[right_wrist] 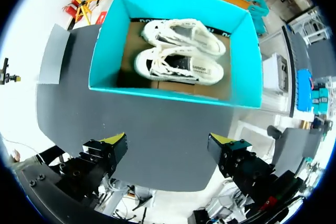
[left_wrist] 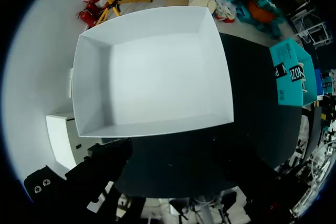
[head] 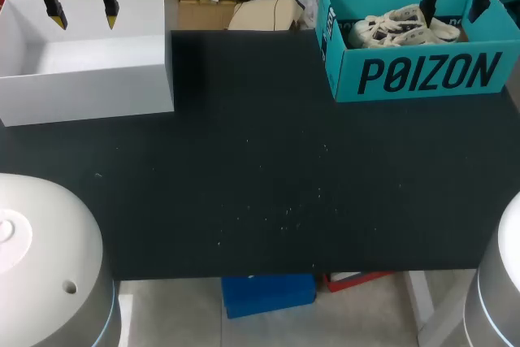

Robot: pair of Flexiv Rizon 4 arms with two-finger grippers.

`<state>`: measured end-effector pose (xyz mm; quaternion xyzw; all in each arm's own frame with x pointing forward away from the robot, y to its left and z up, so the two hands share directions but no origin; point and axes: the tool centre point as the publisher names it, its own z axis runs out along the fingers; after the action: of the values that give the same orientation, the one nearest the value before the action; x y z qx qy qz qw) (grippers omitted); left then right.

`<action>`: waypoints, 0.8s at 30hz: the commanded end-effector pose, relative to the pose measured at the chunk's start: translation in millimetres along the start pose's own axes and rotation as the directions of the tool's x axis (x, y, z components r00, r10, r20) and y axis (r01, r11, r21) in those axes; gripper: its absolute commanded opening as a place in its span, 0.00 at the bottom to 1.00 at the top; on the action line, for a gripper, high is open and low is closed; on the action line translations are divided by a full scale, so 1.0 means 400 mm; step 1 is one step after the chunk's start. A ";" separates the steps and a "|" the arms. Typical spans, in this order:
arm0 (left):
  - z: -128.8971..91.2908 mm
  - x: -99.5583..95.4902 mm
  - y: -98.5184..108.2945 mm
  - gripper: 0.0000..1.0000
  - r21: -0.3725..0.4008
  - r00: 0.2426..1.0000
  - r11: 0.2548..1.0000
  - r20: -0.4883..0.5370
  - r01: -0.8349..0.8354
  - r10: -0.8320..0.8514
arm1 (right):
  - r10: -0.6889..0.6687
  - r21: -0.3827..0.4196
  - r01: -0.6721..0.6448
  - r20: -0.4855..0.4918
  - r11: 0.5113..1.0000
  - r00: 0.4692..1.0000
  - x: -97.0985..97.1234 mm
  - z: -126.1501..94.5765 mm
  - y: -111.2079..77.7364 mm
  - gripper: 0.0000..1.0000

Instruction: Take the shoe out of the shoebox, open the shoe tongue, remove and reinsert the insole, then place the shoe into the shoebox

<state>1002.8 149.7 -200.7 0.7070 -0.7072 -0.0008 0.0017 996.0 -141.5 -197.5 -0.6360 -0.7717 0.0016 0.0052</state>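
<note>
Starting at the near edge of the head view, the pale housings of the left arm and the right arm are seen at 7 and 5 o'clock. Beyond them the black table runs back to two boxes at its far corners.

At 10 o'clock an open white box is set, with nothing visible inside it. The left gripper hangs over it with its yellow-tipped fingers held well apart and nothing between them. It is judged to be parked there, out of the way of the other side.

At 2 o'clock stands the teal shoebox, its lid off. A pair of white shoes lies inside, side by side on the brown floor, touching or nearly so. The nearer shoe is the likelier one to be lifted, being closer to the box's front wall.

The right gripper is held above and just short of that front wall. Its fingers are spread wide and empty, and the box lies straight ahead of them. The wide spread is judged to suit the shoe's width, so the first step, taking the shoe out, appears not yet begun. A descent past the box's walls would be called for next, and a finger could catch a wall or the second shoe.
</note>
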 end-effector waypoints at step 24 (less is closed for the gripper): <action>-0.001 0.000 0.000 1.00 -0.001 1.000 1.000 0.001 0.000 0.000 | -0.854 -0.056 0.853 0.007 0.519 0.520 -0.002 0.021 0.059 1.00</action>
<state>1002.8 149.7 -200.7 0.7070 -0.7072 -0.0008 0.0017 1002.5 -139.2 -199.1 -0.2768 -0.9604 -0.0255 -0.0168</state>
